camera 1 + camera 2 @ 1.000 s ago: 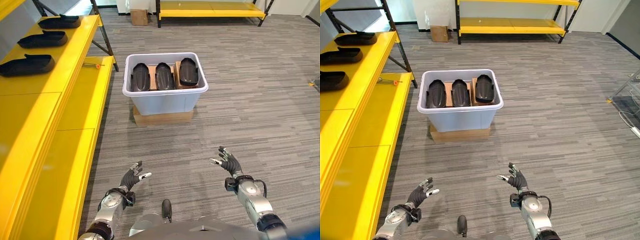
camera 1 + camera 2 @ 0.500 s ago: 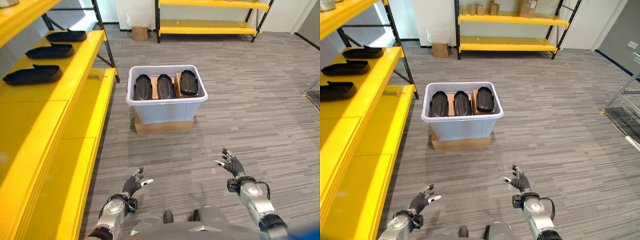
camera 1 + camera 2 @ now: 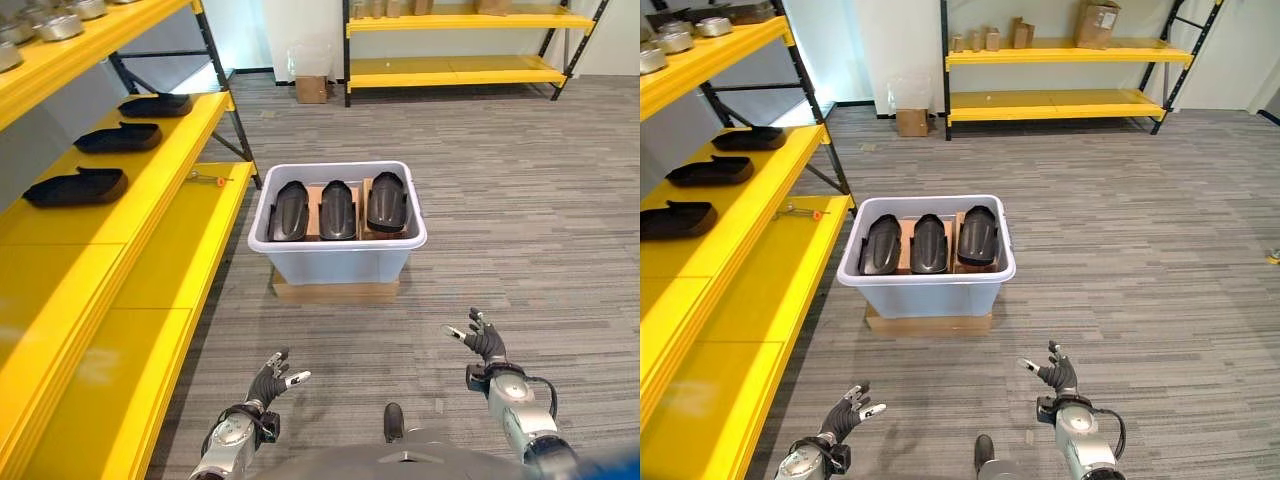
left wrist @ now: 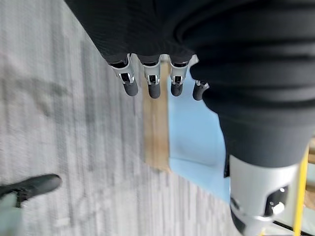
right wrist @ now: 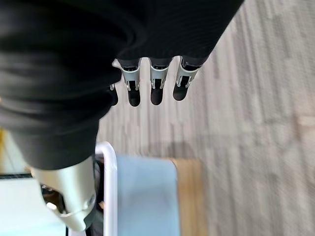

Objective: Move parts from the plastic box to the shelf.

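Plastic box (image 3: 337,248) is sitting at 12 o'clock from the robot on a low cardboard slab (image 3: 335,291), on grey striped carpet (image 3: 520,240). Three black parts (image 3: 338,209) are lying side by side inside it, lengthwise, with cardboard pieces between them; the 3 o'clock-side one is sitting slightly further back than the other two.

Yellow shelf (image 3: 150,200) is running along the 9–10 o'clock side. Three more black parts (image 3: 76,187) are resting on its middle level, well apart from each other in a row. A small orange-tipped tool (image 3: 212,179) is lying on the lower level near the upright. Metal pots (image 3: 675,38) are sitting on the top level.

Left hand (image 3: 268,379) is hovering low at 7 o'clock, fingers spread and relaxed, holding nothing. Right hand (image 3: 482,340) is hovering at 5 o'clock, fingers also spread, empty. Both are well short of the box. Wrist views are confirming straight fingers (image 4: 151,84) on the left and (image 5: 155,84) on the right, box wall ahead of each.

A second yellow rack (image 3: 1060,70) is standing along the far wall at 12–1 o'clock, with cardboard boxes (image 3: 1097,20) on it.
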{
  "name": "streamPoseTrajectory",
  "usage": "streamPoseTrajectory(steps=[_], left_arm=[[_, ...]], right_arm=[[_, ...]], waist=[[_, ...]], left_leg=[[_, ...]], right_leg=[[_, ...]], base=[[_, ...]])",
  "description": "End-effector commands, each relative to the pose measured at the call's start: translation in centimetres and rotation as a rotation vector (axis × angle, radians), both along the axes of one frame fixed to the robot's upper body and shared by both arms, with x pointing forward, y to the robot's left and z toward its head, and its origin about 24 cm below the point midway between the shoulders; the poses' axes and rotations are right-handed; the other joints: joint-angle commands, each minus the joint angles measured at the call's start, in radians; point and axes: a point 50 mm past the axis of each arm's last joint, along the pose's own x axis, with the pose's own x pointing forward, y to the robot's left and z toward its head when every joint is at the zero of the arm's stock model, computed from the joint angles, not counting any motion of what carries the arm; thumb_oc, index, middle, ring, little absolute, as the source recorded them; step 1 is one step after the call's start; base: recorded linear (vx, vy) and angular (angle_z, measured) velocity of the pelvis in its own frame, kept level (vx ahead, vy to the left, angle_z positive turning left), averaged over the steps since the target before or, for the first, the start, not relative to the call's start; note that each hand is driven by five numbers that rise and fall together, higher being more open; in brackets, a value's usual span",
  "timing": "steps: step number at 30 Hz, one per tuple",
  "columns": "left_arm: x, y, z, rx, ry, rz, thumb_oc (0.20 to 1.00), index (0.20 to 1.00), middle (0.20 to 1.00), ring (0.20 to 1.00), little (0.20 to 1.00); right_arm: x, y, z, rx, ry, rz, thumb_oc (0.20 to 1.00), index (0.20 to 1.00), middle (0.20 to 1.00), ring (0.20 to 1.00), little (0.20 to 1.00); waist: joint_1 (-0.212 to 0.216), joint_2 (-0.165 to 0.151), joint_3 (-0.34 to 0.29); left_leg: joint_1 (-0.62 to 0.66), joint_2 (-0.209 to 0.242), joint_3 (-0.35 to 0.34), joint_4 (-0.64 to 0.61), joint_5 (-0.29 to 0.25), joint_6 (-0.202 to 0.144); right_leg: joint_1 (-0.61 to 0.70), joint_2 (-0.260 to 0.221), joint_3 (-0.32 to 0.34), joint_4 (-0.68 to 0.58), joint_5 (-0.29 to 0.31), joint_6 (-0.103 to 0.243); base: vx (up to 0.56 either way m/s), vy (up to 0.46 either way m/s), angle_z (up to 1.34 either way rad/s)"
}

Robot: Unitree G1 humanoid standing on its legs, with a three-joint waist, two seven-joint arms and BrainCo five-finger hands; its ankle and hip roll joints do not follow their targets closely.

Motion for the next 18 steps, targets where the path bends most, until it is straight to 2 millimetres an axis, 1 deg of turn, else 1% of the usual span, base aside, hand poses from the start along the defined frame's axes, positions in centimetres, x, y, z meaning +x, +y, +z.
streamPoseTrajectory(steps=[1,3,4,6,7,8,9,10,13,15,16,17,18], left_arm=[[1.4,0.5,1.3,0.009,-0.109,-0.018,1.0,1.0,1.0,1.0,1.0],[1.4,0.4,1.5,-0.029,-0.121,0.01,1.0,1.0,1.0,1.0,1.0],[1.8,0.1,2.0,-0.089,-0.164,0.029,1.0,1.0,1.0,1.0,1.0],[2.0,0.0,2.4,-0.121,-0.195,0.036,1.0,1.0,1.0,1.0,1.0],[2.3,0.1,2.8,-0.151,-0.22,0.08,1.0,1.0,1.0,1.0,1.0],[2.4,0.2,2.8,-0.155,-0.224,0.084,1.0,1.0,1.0,1.0,1.0],[2.7,0.4,3.1,-0.182,-0.245,0.11,1.0,1.0,1.0,1.0,1.0],[2.9,0.6,3.3,-0.204,-0.256,0.14,1.0,1.0,1.0,1.0,1.0],[3.5,1.0,3.7,-0.264,-0.272,0.228,1.0,1.0,1.0,1.0,1.0],[3.6,1.4,3.5,-0.297,-0.256,0.294,1.0,1.0,1.0,1.0,1.0],[3.6,1.4,3.4,-0.324,-0.243,0.314,1.0,1.0,1.0,1.0,1.0],[3.6,1.4,3.2,-0.346,-0.227,0.345,1.0,1.0,1.0,1.0,1.0],[3.7,1.4,3.2,-0.342,-0.221,0.357,1.0,1.0,1.0,1.0,1.0]], right_arm=[[1.4,0.0,1.6,-0.029,-0.103,0.003,1.0,1.0,1.0,1.0,1.0],[1.5,-0.2,1.8,-0.051,-0.113,0.012,1.0,1.0,1.0,1.0,1.0],[1.6,-0.5,2.0,-0.051,-0.119,0.002,1.0,1.0,1.0,1.0,1.0],[1.5,-0.8,2.2,-0.057,-0.127,-0.004,1.0,1.0,1.0,1.0,1.0],[1.3,-1.0,2.1,-0.06,-0.128,-0.011,1.0,1.0,1.0,1.0,1.0],[1.2,-1.1,2.1,-0.06,-0.128,-0.013,1.0,1.0,1.0,1.0,1.0],[0.9,-1.4,2.0,-0.062,-0.125,-0.02,1.0,1.0,1.0,1.0,1.0],[0.8,-1.6,2.0,-0.064,-0.123,-0.02,1.0,1.0,1.0,1.0,1.0],[0.6,-1.8,1.9,-0.066,-0.121,-0.011,1.0,1.0,1.0,1.0,1.0],[0.4,-1.8,1.7,-0.052,-0.111,0.002,1.0,1.0,1.0,1.0,1.0],[0.2,-1.7,1.6,-0.026,-0.108,0.008,1.0,1.0,1.0,1.0,1.0],[0.0,-1.5,1.4,-0.006,-0.1,0.027,1.0,1.0,1.0,1.0,1.0],[0.0,-1.3,1.4,-0.007,-0.096,0.045,1.0,1.0,1.0,1.0,1.0]], waist=[[0.006,-0.056,0.012],[0.008,-0.057,0.008],[0.01,-0.06,0.004],[0.011,-0.06,0.001],[0.009,-0.057,-0.002],[0.009,-0.057,-0.003],[0.009,-0.056,-0.006],[0.01,-0.057,-0.007],[0.013,-0.062,-0.005],[0.013,-0.065,-0.003],[0.011,-0.073,0.002],[0.012,-0.08,0.011],[0.014,-0.082,0.02]], left_leg=[[-0.071,-0.075,0.023,-0.063,0.044,0.063],[-0.077,-0.068,0.04,-0.04,0.036,0.053],[-0.087,-0.061,0.054,-0.015,0.031,0.042],[-0.098,-0.056,0.06,0.003,0.036,0.035],[-0.115,-0.047,0.064,0.033,0.063,0.022],[-0.12,-0.045,0.064,0.041,0.07,0.02],[-0.145,-0.037,0.062,0.081,0.106,0.008],[-0.162,-0.034,0.061,0.111,0.123,0.002],[-0.206,-0.029,0.064,0.199,0.148,-0.006],[-0.239,-0.016,0.079,0.264,0.172,-0.012],[-0.273,-0.003,0.108,0.351,0.187,-0.018],[-0.339,0.008,0.121,0.457,0.202,-0.02],[-0.372,0.012,0.123,0.498,0.206,-0.02]], right_leg=[[-0.036,-0.085,0.012,0.087,-0.014,0.105],[-0.02,-0.079,0.005,0.07,-0.019,0.095],[-0.002,-0.073,-0.001,0.05,-0.021,0.085],[0.01,-0.067,-0.002,0.038,-0.025,0.077],[0.024,-0.055,-0.005,0.03,-0.036,0.066],[0.026,-0.053,-0.005,0.029,-0.039,0.064],[0.038,-0.043,-0.005,0.023,-0.049,0.053],[0.045,-0.038,-0.004,0.021,-0.055,0.046],[0.056,-0.03,-0.006,0.021,-0.071,0.031],[0.059,-0.025,-0.013,0.025,-0.08,0.02],[0.064,-0.027,-0.024,0.027,-0.085,0.011],[0.07,-0.028,-0.035,0.033,-0.089,0.0],[0.074,-0.029,-0.037,0.035,-0.089,-0.003]], base=[[0.3,-0.249,0.0],[0.3,-0.268,0.0],[0.25,-0.247,0.02],[0.23,-0.259,-0.02],[0.18,-0.224,-0.01],[0.19,-0.259,0.01],[0.12,-0.188,-0.05],[0.14,-0.234,-0.08],[0.09,-0.192,-0.25],[0.07,-0.215,0.22],[0.05,-0.284,0.24],[0.02,-0.28,0.02],[0.01,-0.227,0.04]])
